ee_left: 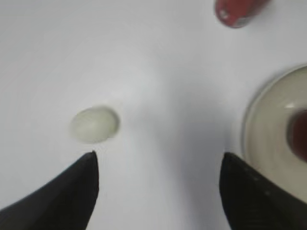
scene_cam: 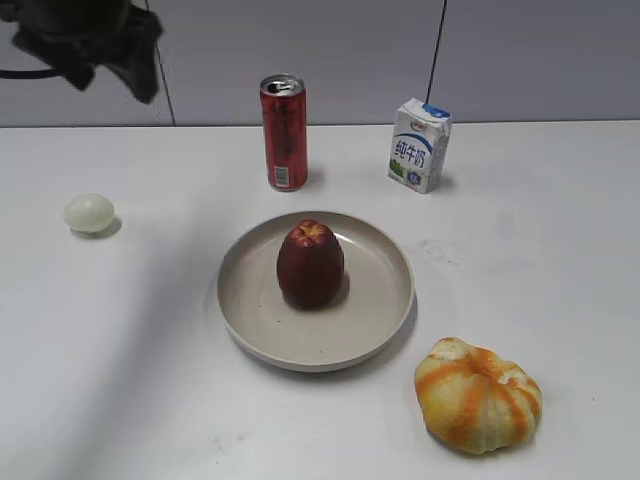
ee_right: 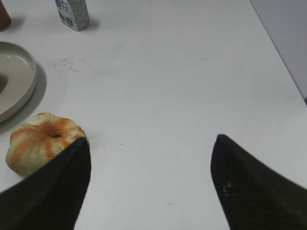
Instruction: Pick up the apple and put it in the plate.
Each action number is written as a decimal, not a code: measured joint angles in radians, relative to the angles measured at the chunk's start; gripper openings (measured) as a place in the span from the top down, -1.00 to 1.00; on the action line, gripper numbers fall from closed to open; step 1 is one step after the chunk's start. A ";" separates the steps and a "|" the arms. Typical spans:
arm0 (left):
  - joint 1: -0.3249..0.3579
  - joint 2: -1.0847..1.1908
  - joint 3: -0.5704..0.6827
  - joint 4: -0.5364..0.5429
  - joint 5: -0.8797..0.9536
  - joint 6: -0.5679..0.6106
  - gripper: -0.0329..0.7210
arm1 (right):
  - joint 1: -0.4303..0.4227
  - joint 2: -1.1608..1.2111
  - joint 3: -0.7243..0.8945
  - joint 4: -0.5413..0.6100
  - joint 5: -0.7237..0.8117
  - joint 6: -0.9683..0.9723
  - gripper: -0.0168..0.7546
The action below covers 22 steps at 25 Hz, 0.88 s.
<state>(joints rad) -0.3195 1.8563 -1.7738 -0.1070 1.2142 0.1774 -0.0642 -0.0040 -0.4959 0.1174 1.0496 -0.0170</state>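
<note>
The dark maroon-red apple (scene_cam: pixel 310 264) stands upright in the middle of the beige plate (scene_cam: pixel 375 320). Part of the apple (ee_left: pixel 300 134) and the plate's rim (ee_left: pixel 254 124) show at the right edge of the left wrist view. My left gripper (ee_left: pixel 158 165) is open and empty, high above the table's left side; its dark body (scene_cam: pixel 85 40) is at the top left of the exterior view. My right gripper (ee_right: pixel 151 148) is open and empty over bare table, right of the plate's edge (ee_right: pixel 19 81). It does not show in the exterior view.
A red can (scene_cam: pixel 284 132) and a white milk carton (scene_cam: pixel 419 145) stand behind the plate. A pale egg-like ball (scene_cam: pixel 89 213) lies at the left, just ahead of my left fingers (ee_left: pixel 94 124). An orange-and-yellow ribbed bread bun lies front right, beside my right gripper's left finger (ee_right: pixel 41 146).
</note>
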 joint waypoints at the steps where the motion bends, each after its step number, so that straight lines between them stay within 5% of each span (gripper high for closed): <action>1: 0.036 -0.025 0.028 0.001 0.000 0.000 -0.63 | 0.000 0.000 0.000 0.000 0.000 0.000 -0.57; 9: 0.219 -0.296 0.334 0.006 0.001 -0.002 -0.60 | 0.000 0.000 0.000 0.000 0.000 -0.001 -0.57; 22: 0.227 -0.836 0.985 0.016 -0.051 -0.003 -0.60 | 0.000 0.000 0.000 0.000 0.000 0.000 -0.57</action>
<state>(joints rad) -0.0928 1.0199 -0.7883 -0.0908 1.1628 0.1745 -0.0642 -0.0040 -0.4959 0.1174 1.0496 -0.0170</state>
